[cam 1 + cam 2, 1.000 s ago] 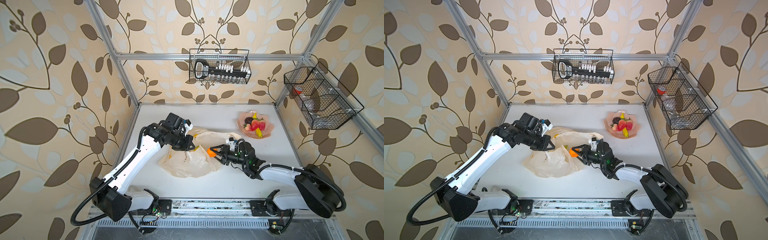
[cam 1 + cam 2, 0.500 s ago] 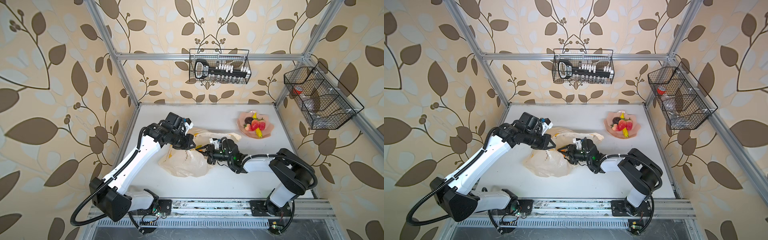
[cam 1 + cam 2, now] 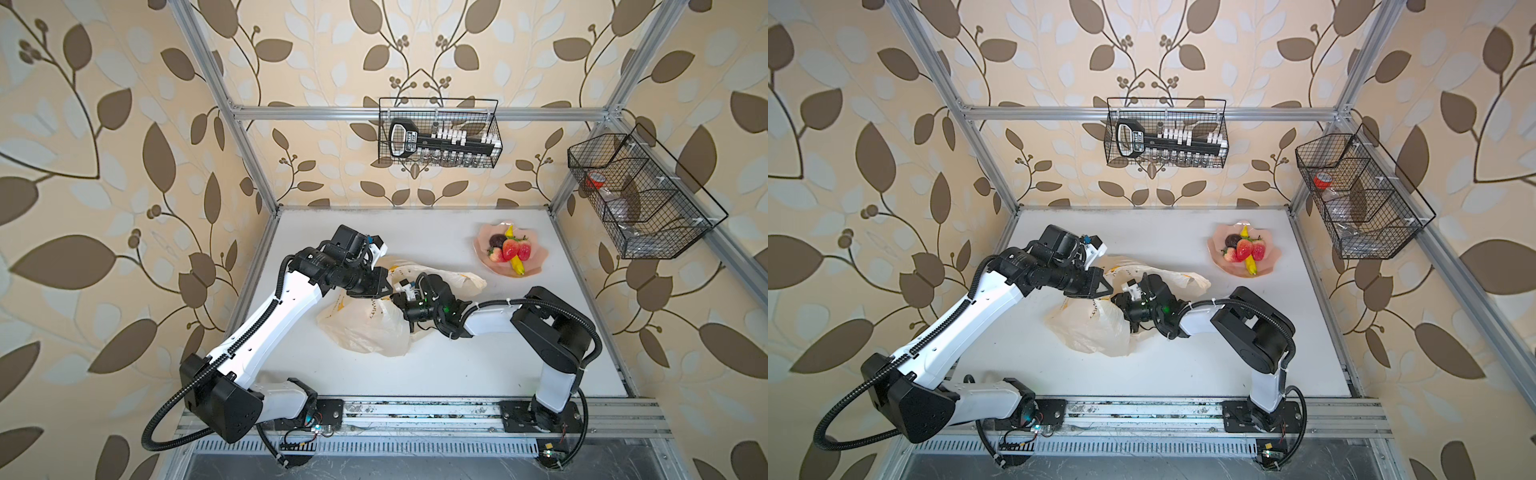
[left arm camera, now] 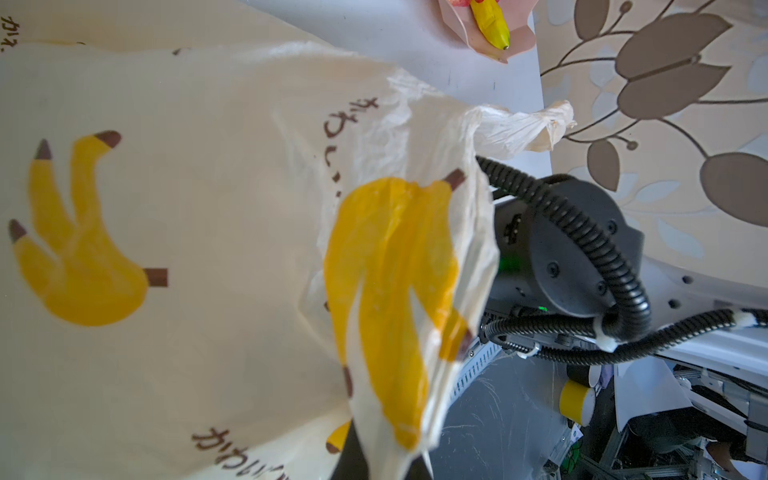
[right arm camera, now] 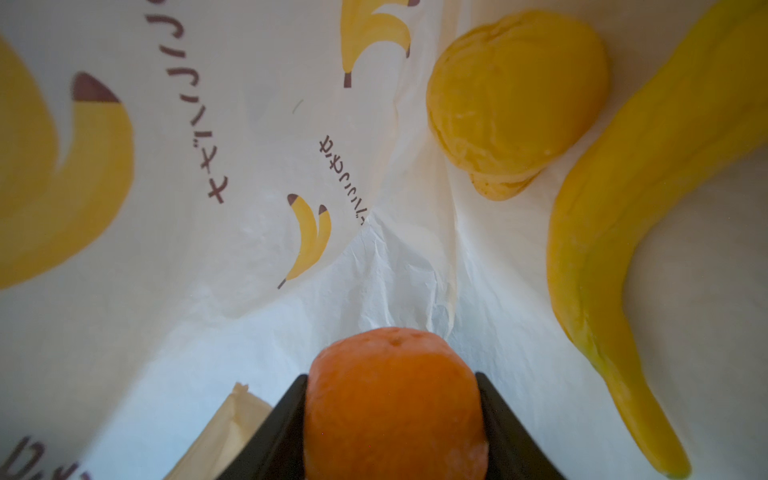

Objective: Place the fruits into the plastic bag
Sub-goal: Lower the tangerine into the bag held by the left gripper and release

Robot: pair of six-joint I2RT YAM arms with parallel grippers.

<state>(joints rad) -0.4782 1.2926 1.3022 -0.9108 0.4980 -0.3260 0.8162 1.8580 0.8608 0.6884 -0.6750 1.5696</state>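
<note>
Plastic bag (image 3: 365, 328) lies crumpled in the middle of the table (image 3: 457, 374), its mouth turned toward the right arm, and inside it the right wrist view shows a yellow pear (image 5: 515, 99) and a banana (image 5: 615, 249) already lying on the film. A second ago the orange (image 5: 395, 403) was outside the mouth, bright against the table. Now the right arm has folded at the elbow and pushed its wrist through the opening, so from above the orange is hidden by the bag. To my eye that leaves only the letting-go for this fruit, with several more trips to come. The right gripper (image 5: 392, 376) has its jaws about half apart, pressed against both sides of the orange just above the bag's floor. The left gripper (image 3: 376, 286) is pinched tight on the bag's upper edge, holding the mouth lifted. Well apart, toward the far right of the table, the pink plate (image 3: 536, 266) holds strawberries (image 3: 510, 249), another banana (image 3: 516, 264) and a dark piece (image 3: 496, 240).
</note>
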